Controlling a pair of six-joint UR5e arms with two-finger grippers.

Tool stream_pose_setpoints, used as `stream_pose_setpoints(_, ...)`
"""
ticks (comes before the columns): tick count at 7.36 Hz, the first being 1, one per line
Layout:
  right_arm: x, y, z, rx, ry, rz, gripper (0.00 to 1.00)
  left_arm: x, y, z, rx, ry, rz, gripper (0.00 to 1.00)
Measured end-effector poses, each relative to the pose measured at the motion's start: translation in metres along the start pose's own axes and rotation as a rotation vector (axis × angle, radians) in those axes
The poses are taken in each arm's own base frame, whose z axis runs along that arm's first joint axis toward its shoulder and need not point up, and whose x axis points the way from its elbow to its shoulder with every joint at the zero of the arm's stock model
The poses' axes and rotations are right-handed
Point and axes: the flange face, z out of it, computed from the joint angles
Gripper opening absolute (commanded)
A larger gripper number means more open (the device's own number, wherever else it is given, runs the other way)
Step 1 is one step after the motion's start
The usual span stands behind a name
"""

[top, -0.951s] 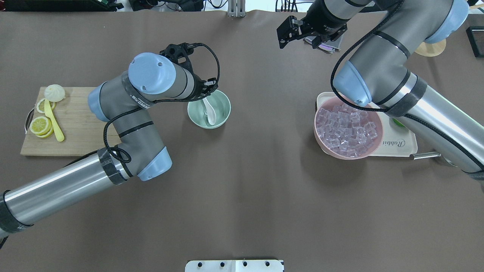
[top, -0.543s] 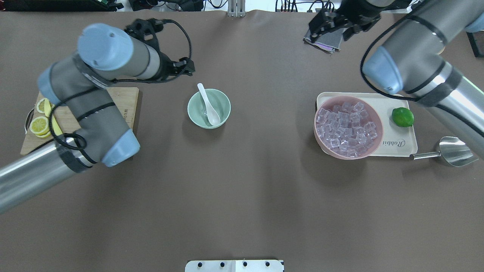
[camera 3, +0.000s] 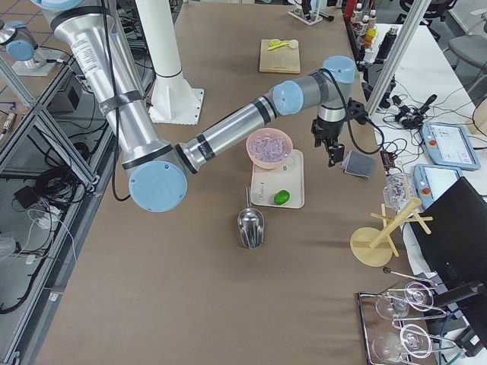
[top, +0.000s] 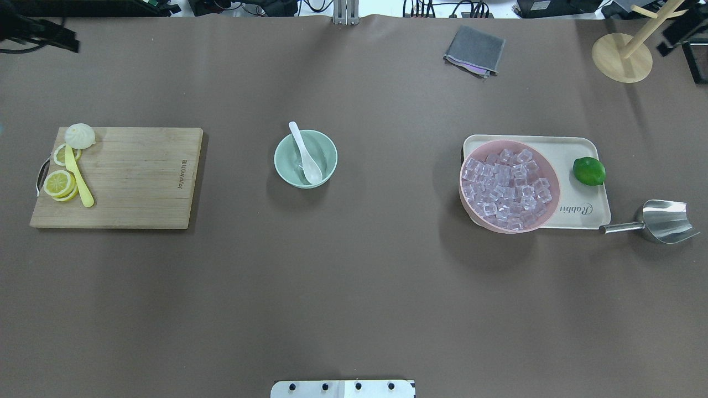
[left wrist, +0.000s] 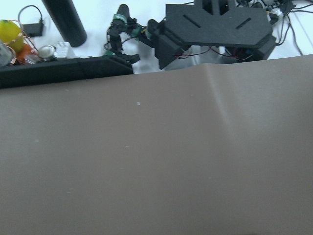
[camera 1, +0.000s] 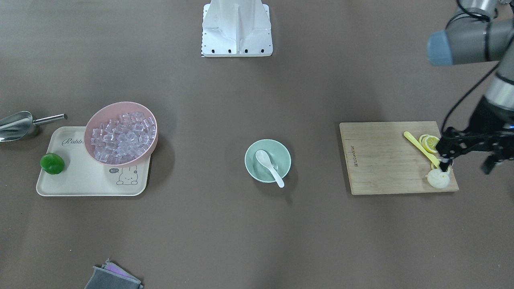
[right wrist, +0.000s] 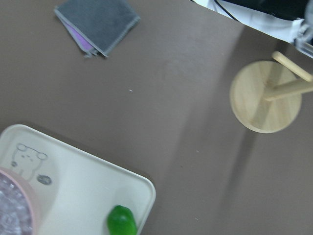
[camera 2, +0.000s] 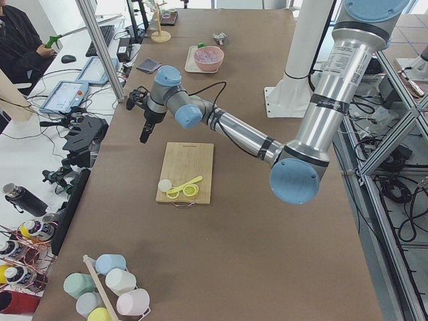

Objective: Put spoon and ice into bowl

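Cradling one spoon (top: 306, 153) — one bowl (top: 327, 155)

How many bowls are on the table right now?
2. A mint-green bowl sits mid-table with the white spoon in it. A larger pink bowl full of ice sits on the cream tray, toward the robot's right. None seem hidden.

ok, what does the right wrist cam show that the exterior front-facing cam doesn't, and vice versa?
Right wrist only: the wooden peg stand with a round base.
Front-facing only: the small mint-green bowl with the white soup spoon lying in it, the wooden cutting board, the steel scoop and the white robot base.
Both: the cream rectangular tray, the green lime on it, the pink bowl of clear ice cubes (only its edge in the wrist view), and the folded grey cloth.
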Motion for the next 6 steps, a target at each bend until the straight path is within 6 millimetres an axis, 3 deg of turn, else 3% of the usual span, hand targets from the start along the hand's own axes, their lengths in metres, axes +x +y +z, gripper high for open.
stream_pose_setpoints(1, 0.063, 0.047, 0.011, -0.041, 0.009, 0.044, 1.00, -0.059, 0.014, -0.010, -0.014, -0.034, 0.064, 0.98)
stream_pose_setpoints(2, 0.101, 0.083, 0.017, -0.050, 0.013, 0.085, 1.00, -0.097, 0.030, -0.018, -0.033, -0.040, 0.082, 0.98)
stream_pose_setpoints(4, 0.132, 0.123, 0.034, -0.072, 0.034, 0.122, 1.00, -0.134, 0.051, -0.027, -0.058, -0.012, 0.060, 0.98)
stream_pose_setpoints(6, 0.155, 0.154, 0.070, -0.100, 0.021, 0.146, 1.00, -0.156, 0.076, -0.016, -0.102, -0.016, 0.029, 0.98)
